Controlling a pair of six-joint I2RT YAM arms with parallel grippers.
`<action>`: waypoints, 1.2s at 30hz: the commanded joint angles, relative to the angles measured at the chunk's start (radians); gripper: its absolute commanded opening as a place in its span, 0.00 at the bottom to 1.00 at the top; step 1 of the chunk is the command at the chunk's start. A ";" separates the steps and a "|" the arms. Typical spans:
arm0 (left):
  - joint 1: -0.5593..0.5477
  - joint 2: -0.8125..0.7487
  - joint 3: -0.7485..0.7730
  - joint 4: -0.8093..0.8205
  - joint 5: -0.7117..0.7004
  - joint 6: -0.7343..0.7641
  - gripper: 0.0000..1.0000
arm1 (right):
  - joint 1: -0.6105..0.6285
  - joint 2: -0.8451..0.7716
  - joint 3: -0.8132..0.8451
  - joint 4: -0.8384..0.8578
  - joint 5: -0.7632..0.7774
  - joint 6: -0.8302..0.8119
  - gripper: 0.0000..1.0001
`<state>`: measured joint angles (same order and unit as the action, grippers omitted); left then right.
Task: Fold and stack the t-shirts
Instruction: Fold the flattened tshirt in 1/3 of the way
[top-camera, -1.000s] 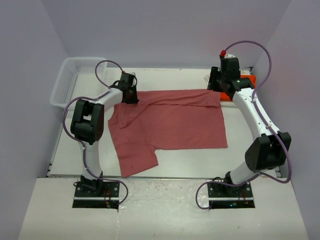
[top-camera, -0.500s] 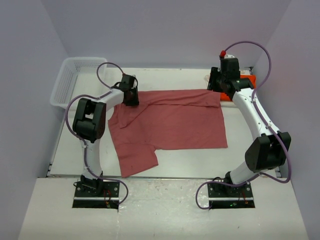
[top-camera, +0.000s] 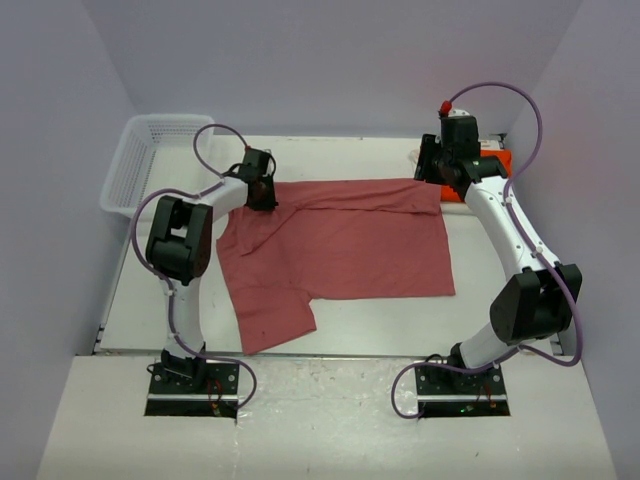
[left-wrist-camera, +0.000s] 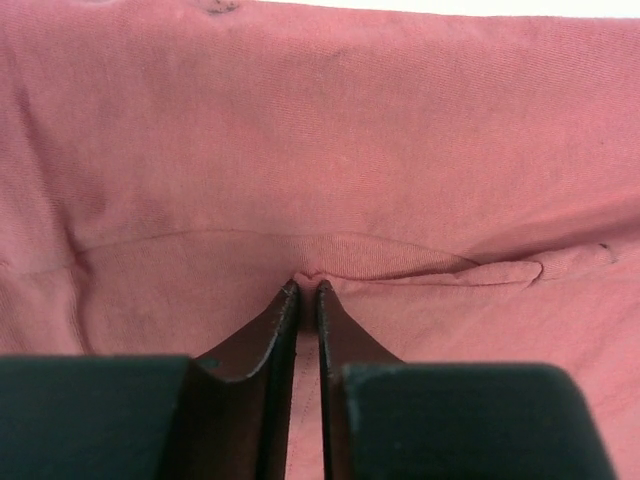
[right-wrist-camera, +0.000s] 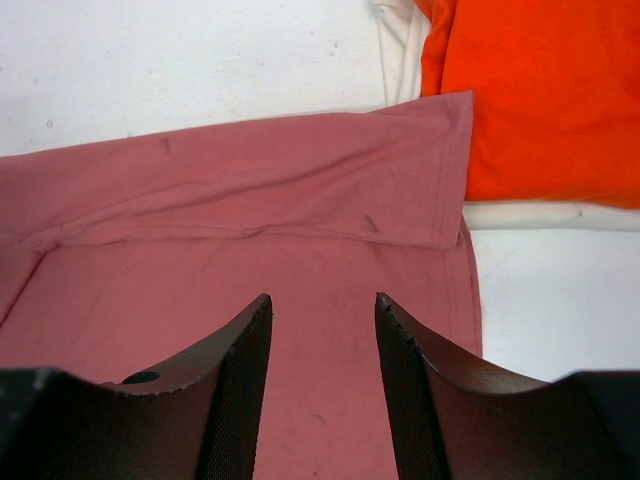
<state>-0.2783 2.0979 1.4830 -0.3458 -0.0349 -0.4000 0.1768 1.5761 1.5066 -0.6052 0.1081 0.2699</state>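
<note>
Left claw (left-wrist-camera: 306, 290) is closed, pinching a pucker of the rose-red t-shirt (top-camera: 350, 240) at its 10 o'clock corner. Right claw (right-wrist-camera: 322, 310) hangs open above the 2 o'clock corner, with the orange t-shirt (right-wrist-camera: 540, 90) and white t-shirt (right-wrist-camera: 520, 215) beyond at 1 o'clock. The shirt lies spread across the bench (top-camera: 400, 325). Judgement: the right claw should pinch both layers before lifting evenly. Since the earlier frame, only the left elbow has shifted slightly.
</note>
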 joint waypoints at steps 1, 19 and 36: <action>-0.012 -0.073 -0.009 0.027 -0.022 0.006 0.15 | 0.006 -0.025 0.007 0.024 -0.021 0.011 0.47; -0.030 -0.113 -0.027 0.014 -0.053 0.003 0.00 | 0.012 -0.028 0.012 0.019 -0.022 0.006 0.47; -0.235 -0.323 -0.372 0.160 -0.086 -0.099 0.05 | 0.026 -0.008 0.010 0.024 -0.025 0.011 0.48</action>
<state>-0.4835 1.8313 1.1606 -0.2611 -0.0948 -0.4644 0.1955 1.5764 1.5066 -0.6056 0.0875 0.2699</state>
